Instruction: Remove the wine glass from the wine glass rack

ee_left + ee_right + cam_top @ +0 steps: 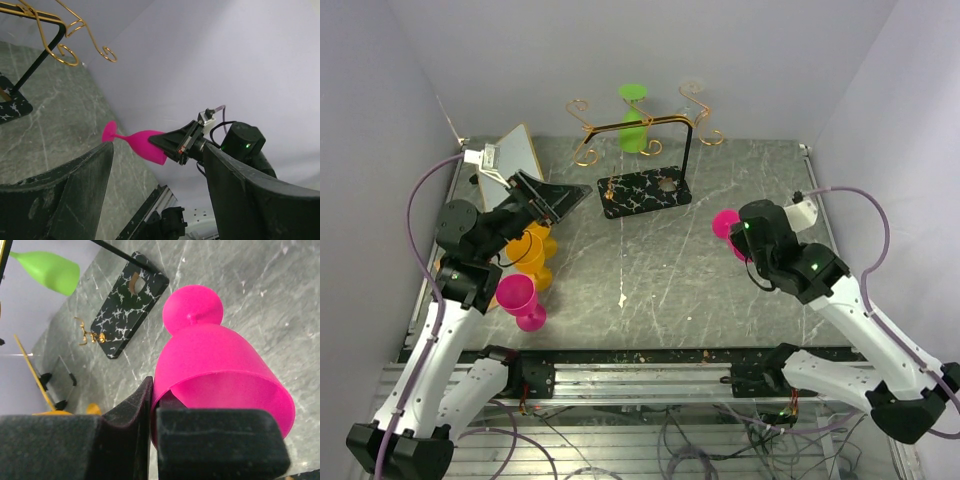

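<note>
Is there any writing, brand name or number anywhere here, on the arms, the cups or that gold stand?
None: no text can be read in any view.
The wine glass rack: its black base shows only white veining, no letters.
The pink wine glass in the right gripper and the green wine glass: plain.
The white block on the left arm: too small to tell.

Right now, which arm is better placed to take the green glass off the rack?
Left: the left hand is open and empty; the right hand is shut on the pink glass. The green glass hangs on the rack.
</note>
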`<state>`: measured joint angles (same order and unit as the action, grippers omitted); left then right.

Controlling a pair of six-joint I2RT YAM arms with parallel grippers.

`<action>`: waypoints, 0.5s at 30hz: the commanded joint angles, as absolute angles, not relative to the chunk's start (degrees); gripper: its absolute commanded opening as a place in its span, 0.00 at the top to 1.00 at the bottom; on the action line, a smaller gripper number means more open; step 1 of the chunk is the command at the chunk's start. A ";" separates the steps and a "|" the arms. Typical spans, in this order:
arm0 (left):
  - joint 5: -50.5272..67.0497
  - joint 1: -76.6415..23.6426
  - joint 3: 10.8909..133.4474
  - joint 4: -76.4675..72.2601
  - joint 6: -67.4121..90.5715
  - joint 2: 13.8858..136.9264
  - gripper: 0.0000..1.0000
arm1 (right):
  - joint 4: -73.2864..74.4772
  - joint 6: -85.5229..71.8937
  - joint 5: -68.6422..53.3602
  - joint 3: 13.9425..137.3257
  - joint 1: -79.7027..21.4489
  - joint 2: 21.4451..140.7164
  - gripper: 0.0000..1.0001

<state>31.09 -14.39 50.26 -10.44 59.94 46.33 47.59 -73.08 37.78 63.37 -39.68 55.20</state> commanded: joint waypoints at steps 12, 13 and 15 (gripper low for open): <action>26.67 -14.50 56.77 5.98 46.68 42.31 0.17 | 53.73 -39.28 4.95 76.79 -10.52 80.59 1.00; 26.37 -14.46 57.02 6.81 46.12 42.19 0.16 | 55.53 -37.56 5.51 78.21 -10.27 83.03 1.00; 25.88 -14.50 57.47 8.59 44.83 42.04 0.16 | 59.93 -35.57 7.80 81.21 -10.19 88.45 1.00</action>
